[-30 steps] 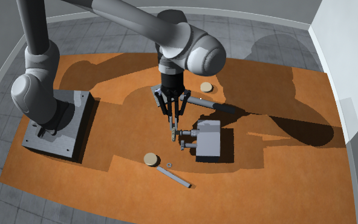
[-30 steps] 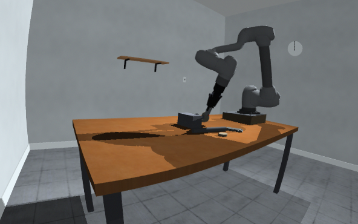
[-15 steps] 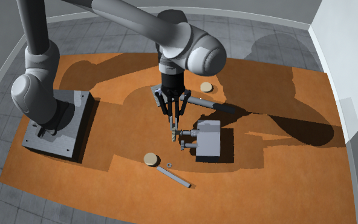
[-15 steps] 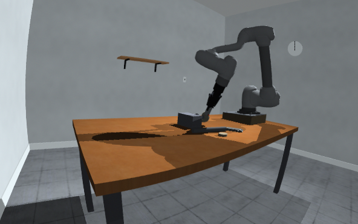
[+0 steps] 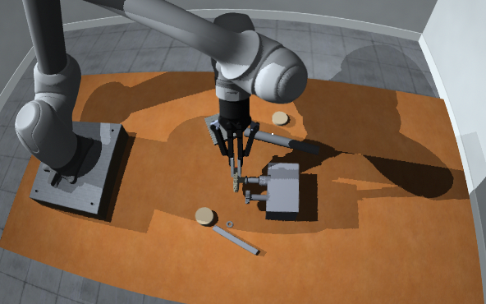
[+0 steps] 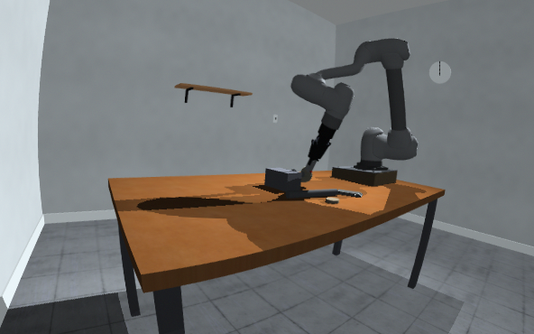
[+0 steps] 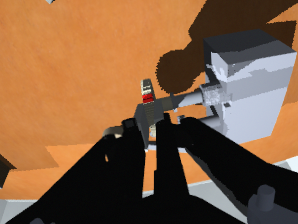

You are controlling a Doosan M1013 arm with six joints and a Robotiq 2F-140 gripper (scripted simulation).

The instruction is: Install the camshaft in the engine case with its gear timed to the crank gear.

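The gripper (image 5: 236, 168) (image 7: 151, 116) is shut on the camshaft's big gear (image 5: 236, 185) (image 7: 146, 86), which stands on edge with a red mark near its upper rim in the wrist view. The camshaft's shaft (image 5: 253, 180) (image 7: 187, 100) points at the engine case (image 5: 283, 189) (image 6: 282, 179) (image 7: 255, 102). Its far end is at the bearing (image 5: 264, 180) (image 7: 212, 94); how deep it sits cannot be told. The big gear is well out from the case front. The small crank gear (image 5: 247, 197) is beside and nearer the case, with a visible offset. The case stands upright. Tooth alignment is not readable.
A round grey bar (image 5: 271, 138) (image 6: 318, 194) and a toothed grey piece lie behind the gripper. Tan discs (image 5: 204, 216) (image 5: 280, 118) lie on both sides. A small ring (image 5: 230, 224) and a flat bar (image 5: 236, 240) lie at the front. The robot's base block (image 5: 84, 197) is left.
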